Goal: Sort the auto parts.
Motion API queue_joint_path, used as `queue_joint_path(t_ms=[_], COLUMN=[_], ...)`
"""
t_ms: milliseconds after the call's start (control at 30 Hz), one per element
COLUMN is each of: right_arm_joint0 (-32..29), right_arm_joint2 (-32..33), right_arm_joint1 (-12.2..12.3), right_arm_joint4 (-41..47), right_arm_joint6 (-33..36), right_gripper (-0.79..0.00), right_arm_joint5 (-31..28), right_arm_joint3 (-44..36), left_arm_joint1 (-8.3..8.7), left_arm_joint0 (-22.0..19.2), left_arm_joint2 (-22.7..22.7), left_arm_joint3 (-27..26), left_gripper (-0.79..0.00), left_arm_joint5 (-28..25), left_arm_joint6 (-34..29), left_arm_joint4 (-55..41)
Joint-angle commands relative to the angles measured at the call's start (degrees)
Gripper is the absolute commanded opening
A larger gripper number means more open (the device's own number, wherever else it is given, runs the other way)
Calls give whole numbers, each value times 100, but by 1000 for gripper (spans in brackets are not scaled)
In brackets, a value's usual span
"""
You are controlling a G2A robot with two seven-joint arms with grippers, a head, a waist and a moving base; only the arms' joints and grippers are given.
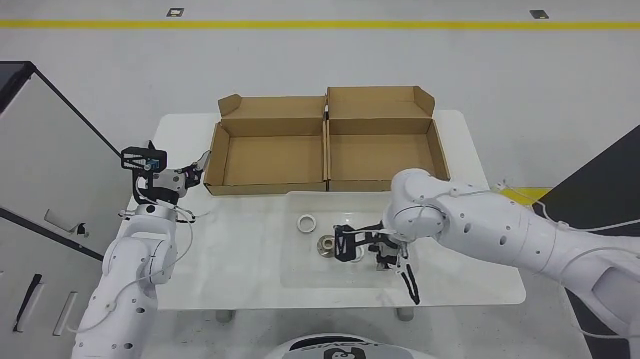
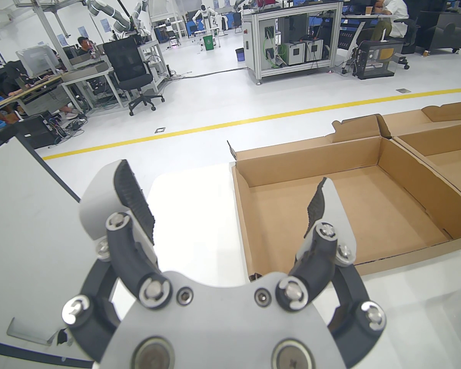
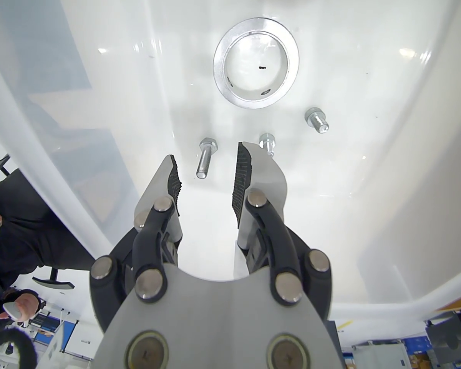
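Hovering my right gripper (image 3: 207, 155), jaws half open and empty, over a bolt (image 3: 205, 161) in the tray (image 1: 300, 269) at 6 o'clock of the boxes (image 1: 270, 154), aligned to pinch its shank; my left gripper (image 2: 221, 178) hangs wide open, empty

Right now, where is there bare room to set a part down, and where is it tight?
Both cardboard boxes are bare inside: the left box and the right box. The table strip between the tray and the left gripper is free too. It is crowded mid-tray, where the right gripper hovers open over three bolts, next to a ring.
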Motion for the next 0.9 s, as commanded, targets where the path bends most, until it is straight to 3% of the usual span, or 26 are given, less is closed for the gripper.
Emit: queue_joint_path(t_ms=[0, 233, 400, 500, 533, 567, 867], right_arm_joint0=[-13, -45, -82, -105, -104, -96, 101], right_arm_joint2=[0, 0, 0, 0, 0, 0, 0], right_arm_joint1=[-16, -80, -145, -193, -208, -221, -183], right_arm_joint4=[1, 11, -23, -28, -13, 4, 361], right_arm_joint6=[1, 2, 18, 52, 71, 89, 158], right_gripper=[-446, -459, -511, -603, -767, -785, -785], right_arm_joint5=[1, 2, 18, 51, 71, 89, 158], right_arm_joint3=[31, 158, 257, 318, 340, 356, 206], left_arm_joint1=[0, 0, 0, 0, 0, 0, 0], left_arm_joint0=[0, 0, 0, 0, 0, 0, 0], left_arm_joint2=[0, 0, 0, 0, 0, 0, 0], left_arm_joint3=[0, 0, 0, 0, 0, 0, 0], left_gripper=[0, 0, 0, 0, 0, 0, 0], left_arm_joint5=[0, 0, 0, 0, 0, 0, 0], left_arm_joint6=[0, 0, 0, 0, 0, 0, 0], left_arm_joint4=[0, 0, 0, 0, 0, 0, 0])
